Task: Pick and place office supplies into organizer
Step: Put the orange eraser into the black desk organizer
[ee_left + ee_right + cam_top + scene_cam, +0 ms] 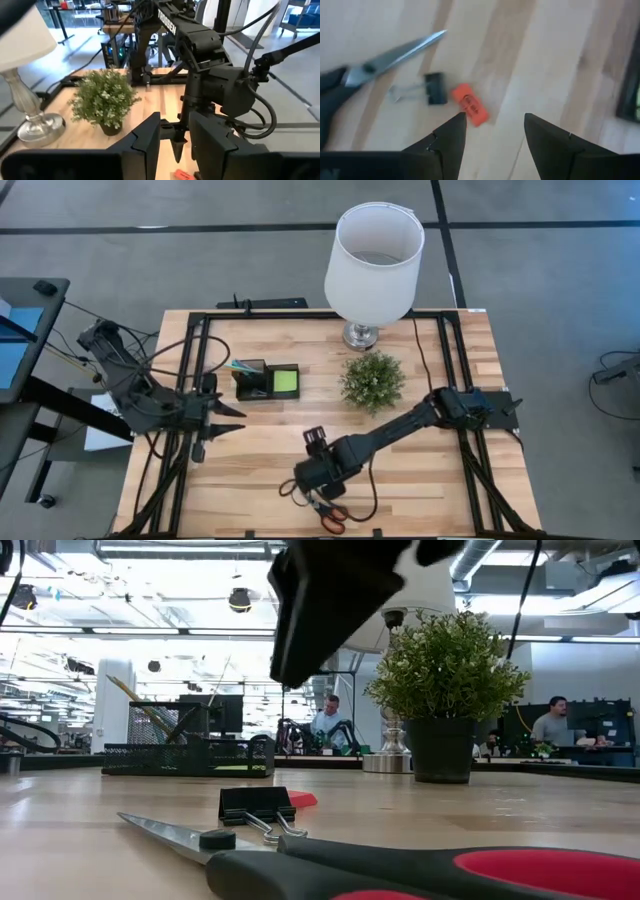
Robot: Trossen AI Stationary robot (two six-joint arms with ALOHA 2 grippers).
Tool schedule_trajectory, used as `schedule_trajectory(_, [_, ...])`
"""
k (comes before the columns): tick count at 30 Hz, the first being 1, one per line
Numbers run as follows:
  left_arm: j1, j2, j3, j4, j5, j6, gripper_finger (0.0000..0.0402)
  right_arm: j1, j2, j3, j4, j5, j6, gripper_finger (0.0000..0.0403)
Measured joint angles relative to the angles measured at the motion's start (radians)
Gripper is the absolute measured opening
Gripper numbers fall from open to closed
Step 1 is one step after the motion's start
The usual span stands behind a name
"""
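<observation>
My right gripper (pixel 495 125) hangs open above the near middle of the table, fingers pointing down, with nothing between them. Just beyond its tips lie a small orange piece (pixel 470 110), a black binder clip (pixel 435 88) and the red-handled scissors (pixel 332 516), all flat on the wood. The black organizer (pixel 268 380) stands at the far middle, with pens (pixel 245 366) upright in its tall compartment and the lime-green sticky pad (pixel 287 380) in its low tray. My left gripper (pixel 235 420) waits open at the left, raised and roughly level, holding nothing.
A small potted plant (pixel 372 380) stands right of the organizer, and a white-shaded lamp (pixel 372 260) behind it at the far edge. Black frame rails (pixel 190 380) run along the table's left and right sides. People sit at desks in the room beyond (pixel 555 725).
</observation>
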Motion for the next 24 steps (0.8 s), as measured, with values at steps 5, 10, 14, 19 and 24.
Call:
schedule_trajectory(5, [0.0,0.038,0.0,0.007,0.005,-0.051,0.0098,0.003,-0.002,-0.041,0.008,-0.169,-0.159,0.0193])
schedule_trajectory(10, [0.0,0.088,0.0,0.021,0.007,-0.087,0.0098,-0.006,-0.001,-0.147,0.106,-0.28,-0.214,0.0193])
schedule_trajectory(14, [0.0,0.113,0.0,0.052,0.01,-0.126,0.0098,-0.037,0.0,-0.179,0.109,-0.256,-0.215,0.0193])
schedule_trajectory(19, [-0.001,0.113,0.0,0.086,0.013,-0.109,0.0098,-0.081,0.0,-0.194,0.125,-0.261,-0.252,0.0193])
schedule_trajectory(24, [-0.001,0.113,0.0,0.088,0.009,-0.106,0.0098,-0.1,0.0,-0.21,0.174,-0.318,-0.295,0.0193])
